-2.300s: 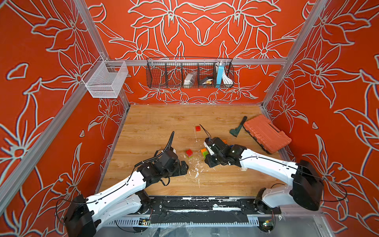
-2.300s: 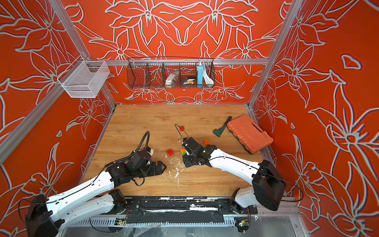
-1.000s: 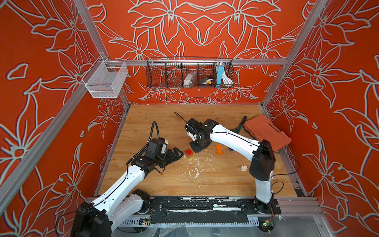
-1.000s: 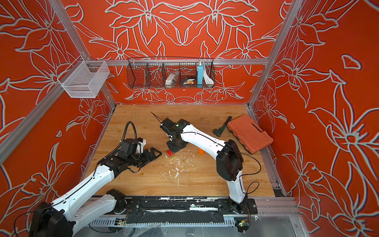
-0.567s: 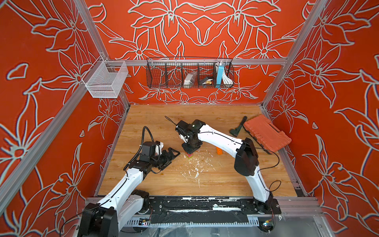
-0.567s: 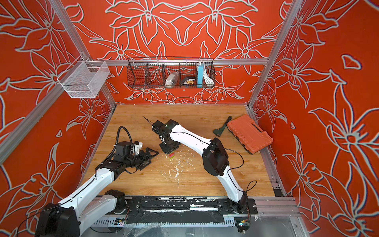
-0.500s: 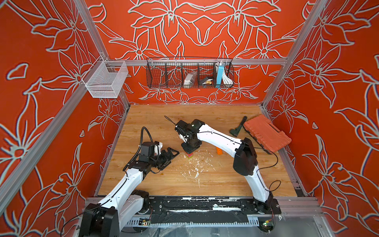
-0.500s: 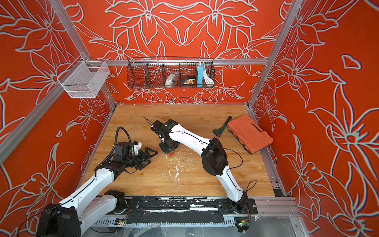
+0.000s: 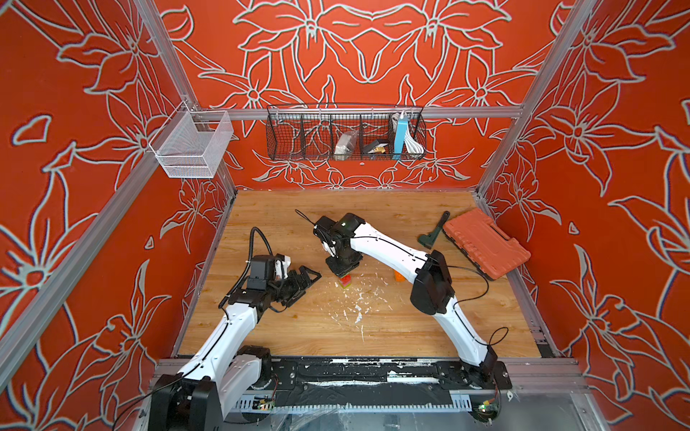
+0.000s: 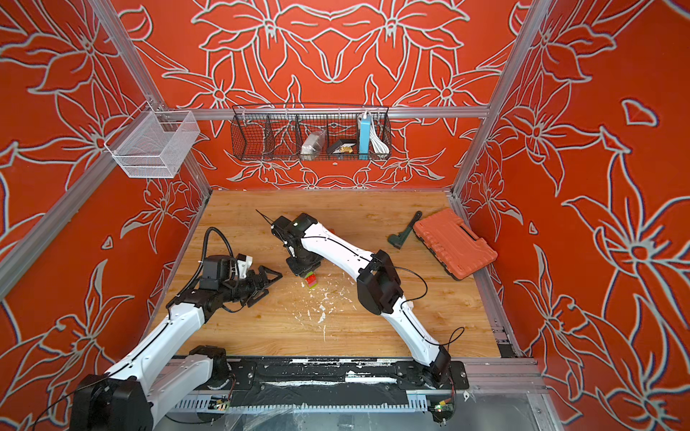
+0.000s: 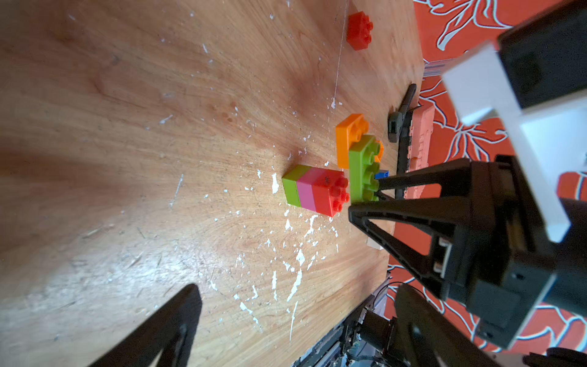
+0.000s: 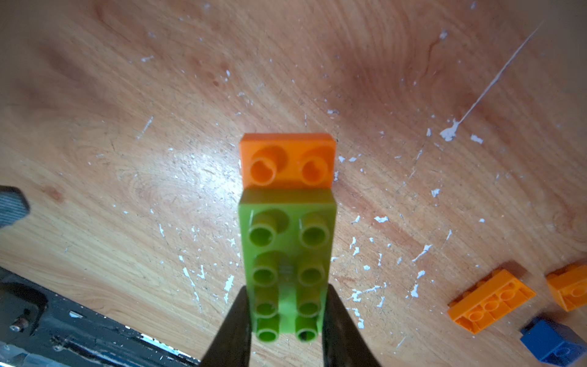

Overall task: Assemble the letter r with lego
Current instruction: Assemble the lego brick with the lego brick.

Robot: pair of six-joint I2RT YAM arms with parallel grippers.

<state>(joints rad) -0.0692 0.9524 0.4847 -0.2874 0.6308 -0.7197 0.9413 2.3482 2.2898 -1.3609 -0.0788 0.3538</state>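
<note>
My right gripper (image 12: 287, 317) is shut on a long lime green lego brick (image 12: 287, 263) with an orange brick (image 12: 287, 162) stuck under its far end. In the left wrist view this pair (image 11: 363, 168) hangs just above the red top of an upright green, pink and red stack (image 11: 314, 190). In both top views the stack's red top shows just in front of the right gripper (image 9: 341, 266). To the left of the stack my left gripper (image 9: 304, 278) stands open and empty, and its jaws show wide apart in its own wrist view (image 11: 292, 327).
Loose orange bricks (image 12: 490, 305) and a blue one (image 12: 556, 343) lie to the right of the stack. A red brick (image 11: 359, 30) lies farther back. An orange-red case (image 9: 485, 242) and a black tool (image 9: 433, 233) sit at the back right. White flecks (image 9: 358, 306) dot the board.
The right arm has carried its green and orange bricks leftward over the stack. The left arm has drawn back to the left, its gripper still open.
</note>
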